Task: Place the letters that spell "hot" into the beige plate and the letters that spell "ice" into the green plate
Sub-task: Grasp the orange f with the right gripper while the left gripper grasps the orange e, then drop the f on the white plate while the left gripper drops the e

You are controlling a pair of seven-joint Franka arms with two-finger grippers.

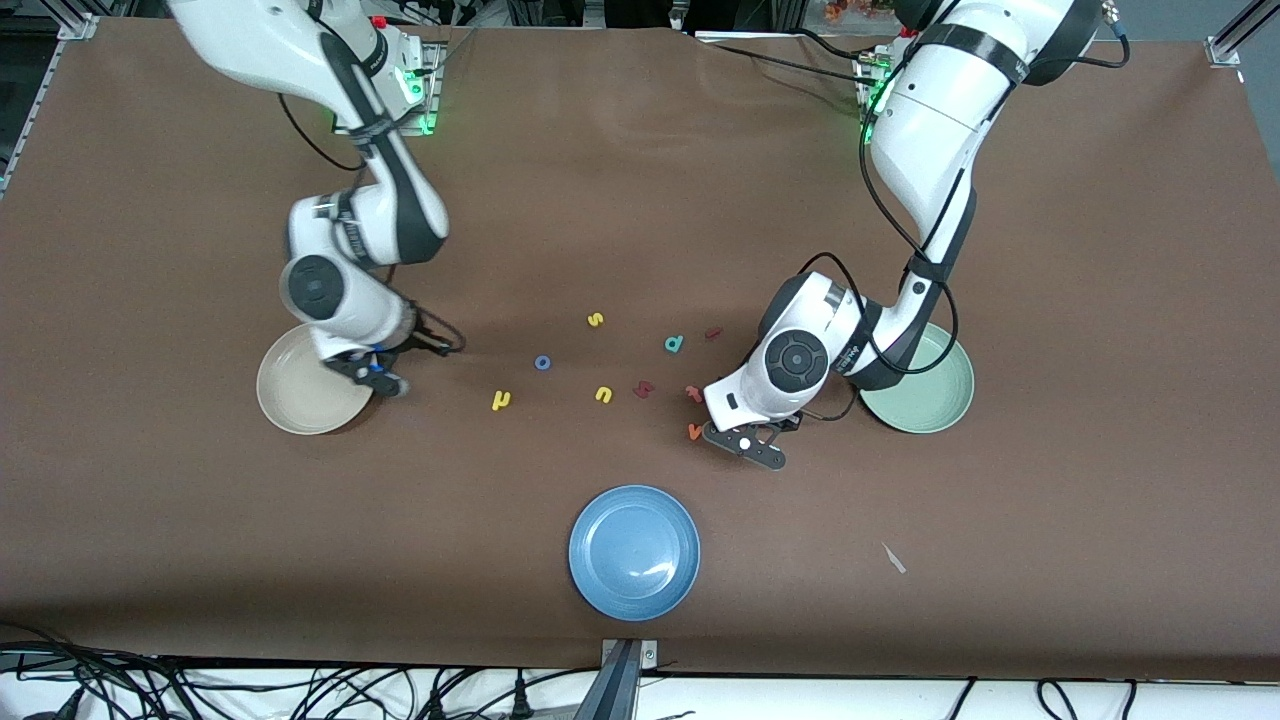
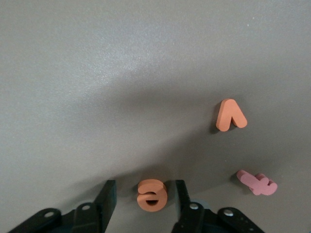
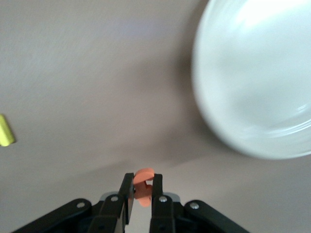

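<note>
Both target plates are seen empty, so nothing is delivered yet, as far as the pictures show. The right gripper (image 3: 141, 190) is held over the tabletop (image 1: 640, 180) just beside the beige plate (image 1: 300, 405), its jaws clamped on the orange "t" (image 3: 142, 184), which is lifted off the surface; a drop into that plate looks like the step in hand. The left gripper (image 2: 146, 194) is low over the tabletop near the green plate (image 1: 935, 400), its jaws straddling the orange "e" (image 2: 152, 194) with a gap on each side, so they are partly open and no grip is made yet. The orange "v" (image 2: 230, 115) and the pinkish-red "t"-like letter (image 2: 256, 182) lie close by in the left wrist view and are to be left alone. Of "hot", the blue "o" (image 1: 542, 362) and the yellow "h" (image 1: 501, 400) are left on the tabletop in the middle, the "h" nearer to the front camera. Of "ice", a dark red piece (image 1: 713, 333), probably the "i", lies beside the teal "d" (image 1: 675, 344); the teal "c" is not made out anywhere. The yellow "s" (image 1: 595, 320), the yellow "u" (image 1: 603, 394) and the blue plate (image 1: 634, 552) are distractors. Judged progress: early, one letter in transit, one about to be gripped, four left.
</note>
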